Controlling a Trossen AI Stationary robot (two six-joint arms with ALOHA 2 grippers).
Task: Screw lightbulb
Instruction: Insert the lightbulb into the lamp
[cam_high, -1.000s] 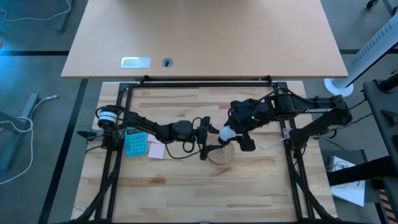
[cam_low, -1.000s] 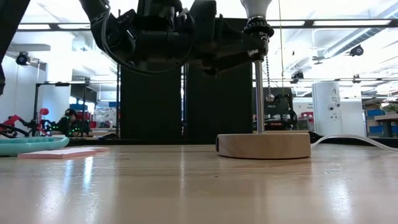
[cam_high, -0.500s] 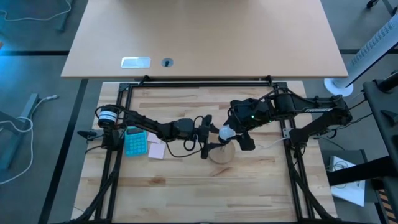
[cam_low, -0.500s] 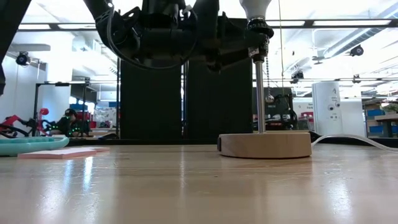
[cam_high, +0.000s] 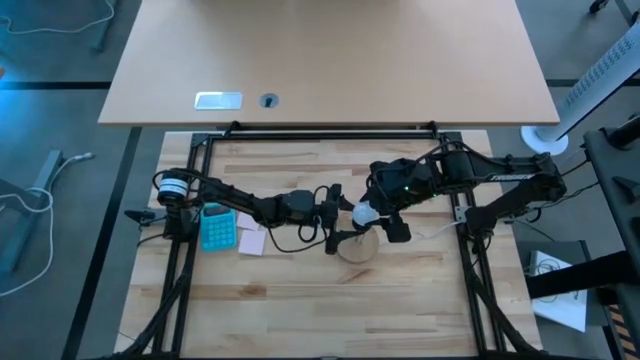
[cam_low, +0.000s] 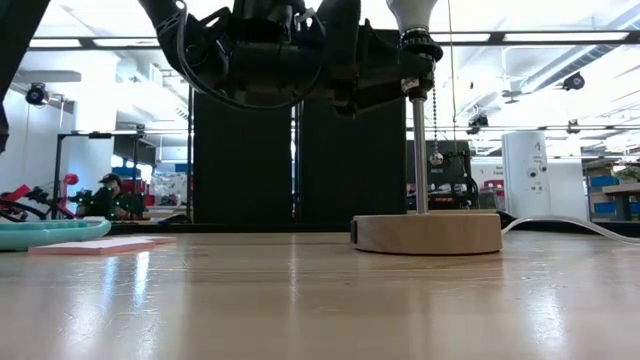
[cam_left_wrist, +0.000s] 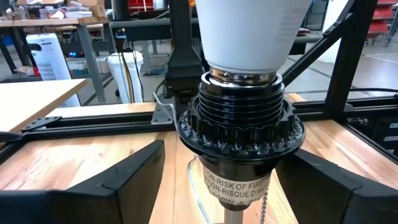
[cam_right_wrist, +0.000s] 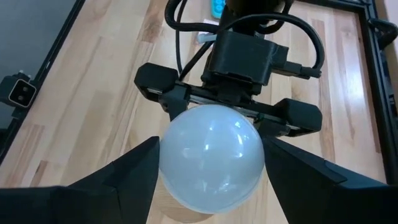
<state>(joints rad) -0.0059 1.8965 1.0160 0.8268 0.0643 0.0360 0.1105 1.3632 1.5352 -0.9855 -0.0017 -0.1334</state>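
At the middle of the table, the bulb sits seated in a black socket atop a thin metal stem that rises from a round wooden base.

High view: both arms meet over the base. The left gripper reaches in from the left, the right gripper from the right. The bulb shows as a small white spot between them; jaw contact cannot be judged here.

Right wrist view: the bulb's dome fills the space between the right jaws, which are closed on its sides. Beyond it, the left gripper faces in.

Left wrist view: the bulb's lower neck enters the ribbed socket collar. The left jaws stand on either side of the socket, spread wide, with a visible gap on both sides. The bulb's top is cut off by the frame edge, and the socket's printed label is only partly readable.

Low view: the bulb is cut off at the upper edge; a pull chain hangs beside the stem. The dark left arm reaches to the socket; the right gripper is out of view.

Surface: pale wood planks inside a black frame. A blue item and a pink pad lie near the left arm. A workshop with benches and racks lies behind.
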